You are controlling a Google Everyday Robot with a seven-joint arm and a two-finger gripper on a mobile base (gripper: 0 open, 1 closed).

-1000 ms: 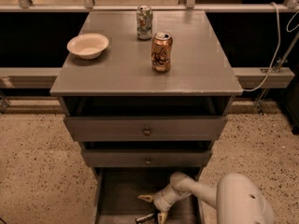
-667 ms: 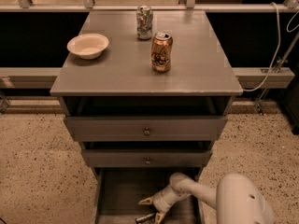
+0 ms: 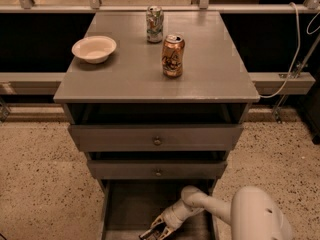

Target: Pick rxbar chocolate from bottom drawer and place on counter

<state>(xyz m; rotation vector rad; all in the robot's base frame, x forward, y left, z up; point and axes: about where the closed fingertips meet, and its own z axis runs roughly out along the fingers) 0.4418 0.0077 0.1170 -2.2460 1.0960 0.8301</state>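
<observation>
Two-finger gripper (image 3: 154,231) barely moves, still low at the front edge of the deep grey bottom drawer (image 3: 130,204), over what is probably the black rxbar chocolate wrapper (image 3: 146,236); whether it grips, I cannot tell; lift still pending

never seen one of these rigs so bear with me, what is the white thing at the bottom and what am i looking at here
There is one picture, from a single camera looking down at the front of a grey drawer cabinet. The white shape at lower right is a robot arm. Its gripper, the grasping part, is down inside the open bottom drawer. Whether it holds anything cannot be told here. On the counter stand a pale bowl, a copper-coloured can and a second can farther back.
</observation>
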